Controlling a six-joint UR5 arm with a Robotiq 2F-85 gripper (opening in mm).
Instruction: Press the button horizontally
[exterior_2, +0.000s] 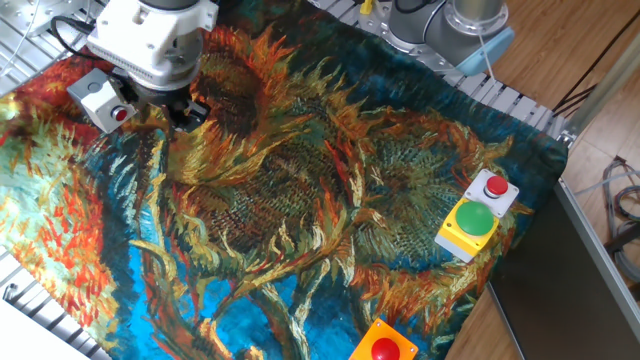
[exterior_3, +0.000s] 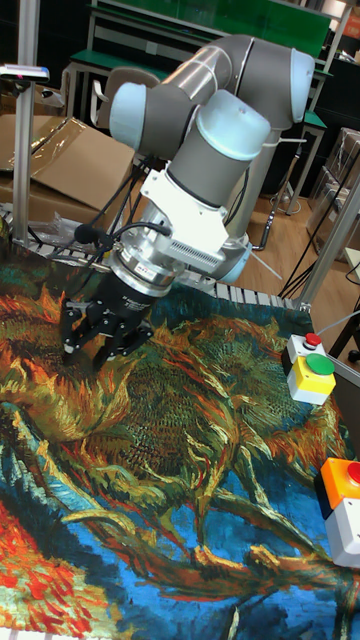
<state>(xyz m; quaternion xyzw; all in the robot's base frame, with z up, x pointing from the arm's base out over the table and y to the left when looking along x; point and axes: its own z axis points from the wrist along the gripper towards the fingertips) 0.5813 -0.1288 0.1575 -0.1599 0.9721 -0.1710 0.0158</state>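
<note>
The small light grey box (exterior_2: 95, 96) sits at the far left of the sunflower cloth (exterior_2: 330, 200). Its red button (exterior_2: 120, 114) faces sideways to the right. My gripper (exterior_2: 165, 113) hangs well above the cloth to the right of the button, still clearly apart from it. The dark fingers point down. In the tall fixed view the gripper (exterior_3: 88, 350) hovers well above the cloth, and the grey box does not show there.
A yellow box with a green button (exterior_2: 470, 225) and a small white box with a red button (exterior_2: 493, 190) stand at the right edge. An orange box with a red dome (exterior_2: 383, 346) sits at the front edge. The arm's base (exterior_2: 440, 25) rises behind the table.
</note>
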